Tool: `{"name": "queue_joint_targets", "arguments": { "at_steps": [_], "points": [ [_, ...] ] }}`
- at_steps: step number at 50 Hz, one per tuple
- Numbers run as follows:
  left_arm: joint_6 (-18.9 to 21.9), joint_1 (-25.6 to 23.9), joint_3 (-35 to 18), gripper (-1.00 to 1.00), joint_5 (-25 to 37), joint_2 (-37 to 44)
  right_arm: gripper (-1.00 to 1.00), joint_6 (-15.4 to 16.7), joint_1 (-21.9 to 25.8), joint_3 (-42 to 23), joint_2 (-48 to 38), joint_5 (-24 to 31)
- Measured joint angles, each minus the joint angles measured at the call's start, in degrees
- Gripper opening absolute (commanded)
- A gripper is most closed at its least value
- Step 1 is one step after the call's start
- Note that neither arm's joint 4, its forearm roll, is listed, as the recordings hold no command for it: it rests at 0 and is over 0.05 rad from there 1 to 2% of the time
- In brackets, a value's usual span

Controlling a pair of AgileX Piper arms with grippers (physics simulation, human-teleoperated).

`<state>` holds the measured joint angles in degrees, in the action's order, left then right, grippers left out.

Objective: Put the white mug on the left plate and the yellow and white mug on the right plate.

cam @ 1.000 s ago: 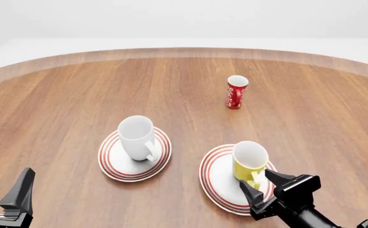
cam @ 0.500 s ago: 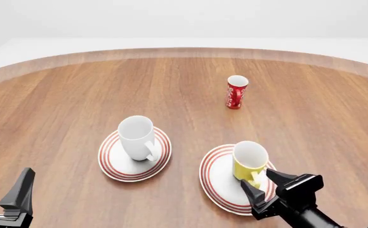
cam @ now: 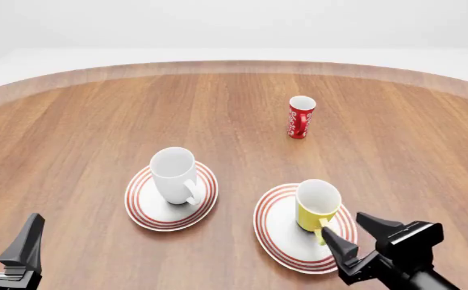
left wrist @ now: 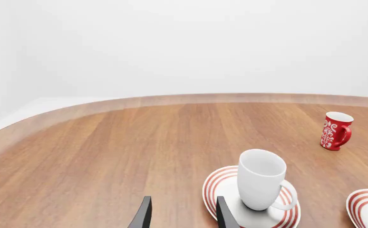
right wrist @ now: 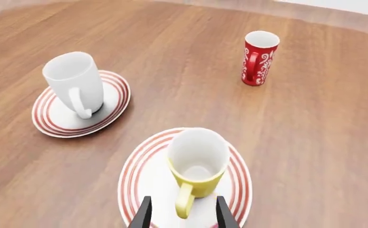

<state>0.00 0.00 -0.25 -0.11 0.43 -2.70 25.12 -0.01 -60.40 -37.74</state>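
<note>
White mug (cam: 174,174): plain glossy white throughout, handle included. Yellow and white mug (cam: 317,206): exterior white above and yellow below, yellow handle, white interior. Left plate (cam: 144,208) and right plate (cam: 279,232): white, each with thin red concentric rings at the rim. Red cup (cam: 301,118): red with white scroll markings, white interior. Table (cam: 81,133): brown wood grain, paler edge band.

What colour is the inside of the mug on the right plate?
White inside the yellow and white mug on the right plate; clearest in the right wrist view.
</note>
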Motion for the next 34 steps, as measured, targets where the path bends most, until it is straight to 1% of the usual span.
{"name": "queue_joint_targets", "arguments": {
  "at_steps": [5,20,34],
  "points": [
    [0.0,0.0,0.0,1.00,0.0,0.0,1.00,0.1,-0.5,0.0,6.7,6.3],
    [0.0,0.0,0.0,1.00,0.0,0.0,1.00,0.3,-3.4,0.0,30.6,28.3],
    [0.0,0.0,0.0,1.00,0.0,0.0,1.00,0.5,-6.2,0.0,45.9,41.9]
  ]
}}
